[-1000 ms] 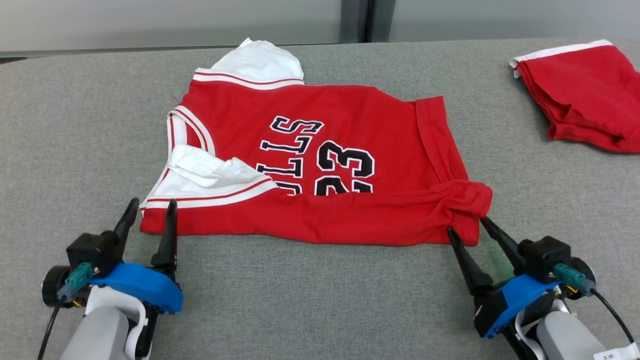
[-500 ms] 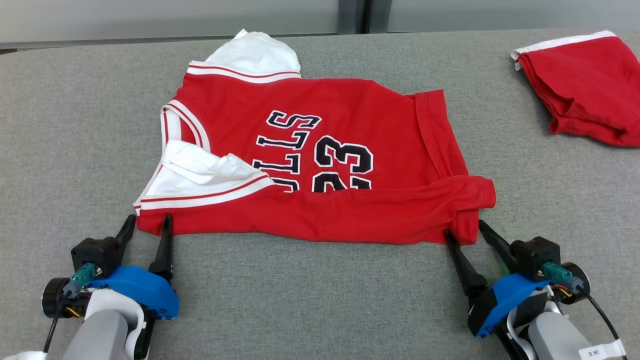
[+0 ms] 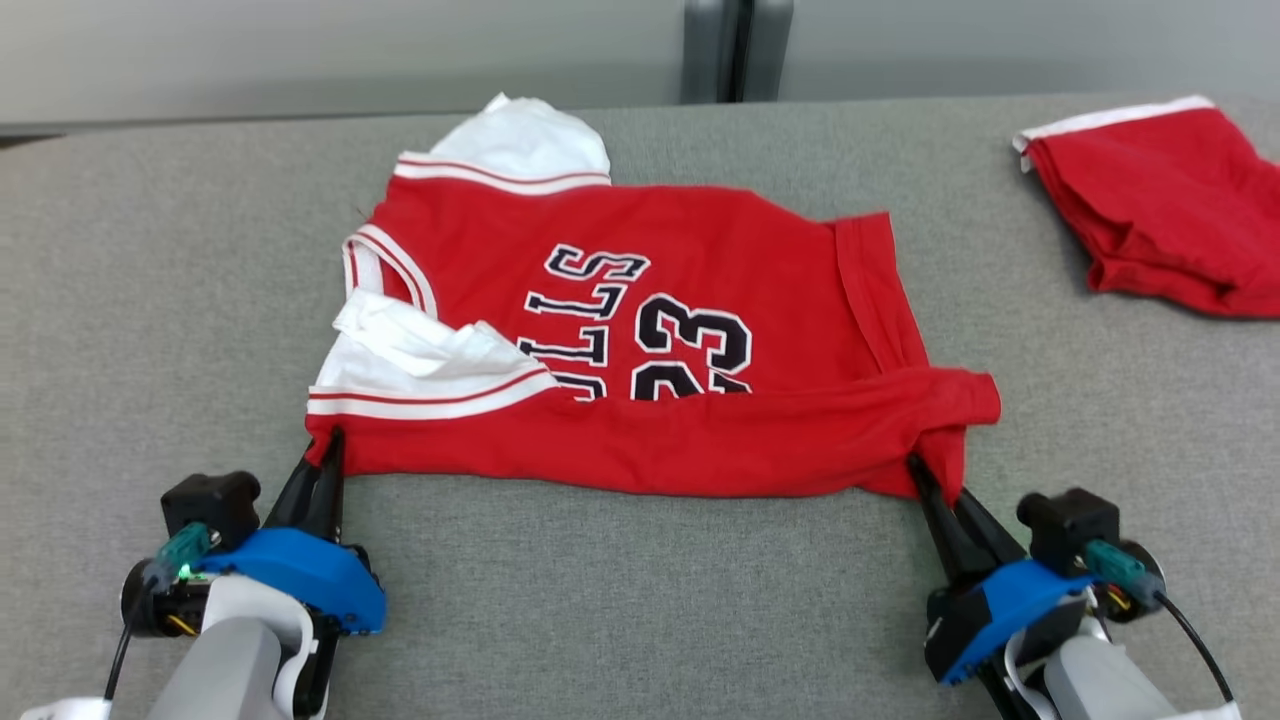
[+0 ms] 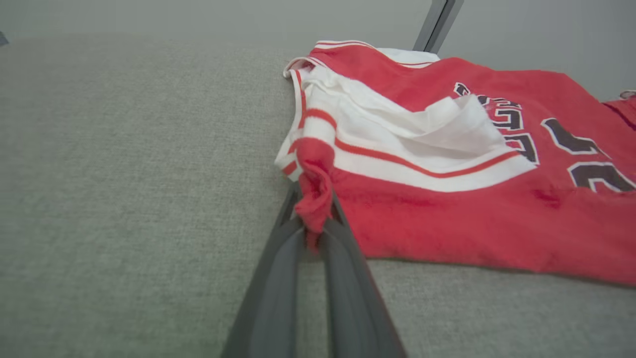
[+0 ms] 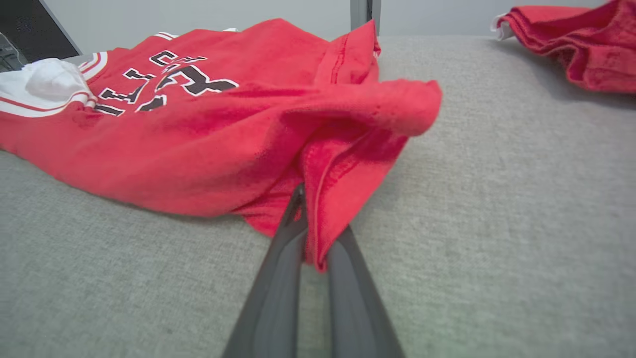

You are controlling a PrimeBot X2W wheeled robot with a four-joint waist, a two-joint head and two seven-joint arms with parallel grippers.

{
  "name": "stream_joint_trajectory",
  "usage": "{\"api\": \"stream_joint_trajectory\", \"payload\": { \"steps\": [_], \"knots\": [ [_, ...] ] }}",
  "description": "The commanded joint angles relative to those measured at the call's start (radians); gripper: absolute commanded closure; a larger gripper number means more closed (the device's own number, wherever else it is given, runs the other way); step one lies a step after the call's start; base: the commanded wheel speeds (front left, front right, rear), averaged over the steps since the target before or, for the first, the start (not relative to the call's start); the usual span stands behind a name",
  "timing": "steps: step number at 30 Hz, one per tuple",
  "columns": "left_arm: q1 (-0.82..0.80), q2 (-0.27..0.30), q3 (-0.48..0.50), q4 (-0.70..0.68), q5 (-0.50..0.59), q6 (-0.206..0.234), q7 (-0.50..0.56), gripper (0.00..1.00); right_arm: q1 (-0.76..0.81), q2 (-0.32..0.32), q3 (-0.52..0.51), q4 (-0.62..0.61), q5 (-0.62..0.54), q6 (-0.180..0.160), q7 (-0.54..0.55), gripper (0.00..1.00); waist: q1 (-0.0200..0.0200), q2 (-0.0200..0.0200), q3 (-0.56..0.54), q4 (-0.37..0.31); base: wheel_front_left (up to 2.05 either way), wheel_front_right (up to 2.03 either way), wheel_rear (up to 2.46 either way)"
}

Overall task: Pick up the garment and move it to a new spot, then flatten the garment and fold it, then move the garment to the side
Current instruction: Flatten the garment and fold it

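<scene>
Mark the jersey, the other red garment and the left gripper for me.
jersey (image 3: 690, 340): head view, on the printed number near its middle.
other red garment (image 3: 1160, 200): head view, on its upper red layer.
left gripper (image 3: 328, 448): head view, at the fingertips pinching the jersey's near corner.

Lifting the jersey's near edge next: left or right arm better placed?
Probably both, equally: left gripper is shut on the jersey at its near left corner, right gripper on the near right corner.

The basketball jersey (image 3: 700, 230) is coloured red, banded white with red stripes, lettered black outlined white; the tabletop (image 3: 150, 300) is coloured grey
</scene>
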Motion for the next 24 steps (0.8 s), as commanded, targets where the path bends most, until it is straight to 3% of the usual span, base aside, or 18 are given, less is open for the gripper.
{"api": "stream_joint_trajectory", "payload": {
  "steps": [1,12,21,22,23,24],
  "knots": [
    [0.030,0.002,0.017,-0.036,-0.009,-0.001,0.000,1.00,0.033,-0.010,-0.010,-0.009,0.012,0.000,-0.012,1.00,0.0000,0.0000,-0.041,0.007,0.00,0.00,0.00],
    [0.344,-0.030,0.134,-0.308,0.022,0.029,-0.001,1.00,0.262,-0.083,-0.021,-0.180,0.090,0.000,0.019,1.00,0.0000,0.0000,-0.173,0.041,0.00,0.00,0.00],
    [0.547,-0.062,0.111,-0.412,0.050,0.062,0.000,1.00,0.455,-0.096,-0.065,-0.348,0.120,0.000,0.133,1.00,0.0000,0.0000,-0.197,0.065,0.00,0.00,0.00],
    [0.549,-0.065,0.114,-0.412,0.047,0.067,0.000,1.00,0.463,-0.094,-0.074,-0.357,0.112,0.000,0.139,0.64,0.0000,0.0000,-0.199,0.064,0.00,0.00,0.00],
    [0.555,-0.068,0.117,-0.410,0.046,0.070,0.000,0.53,0.469,-0.089,-0.080,-0.364,0.107,0.000,0.143,0.00,0.0000,0.0000,-0.202,0.061,0.00,0.00,0.00],
    [0.557,-0.068,0.117,-0.412,0.052,0.074,0.000,0.00,0.474,-0.083,-0.088,-0.371,0.106,0.000,0.142,0.00,0.0000,0.0000,-0.202,0.059,0.00,0.00,0.00]
  ]
}}
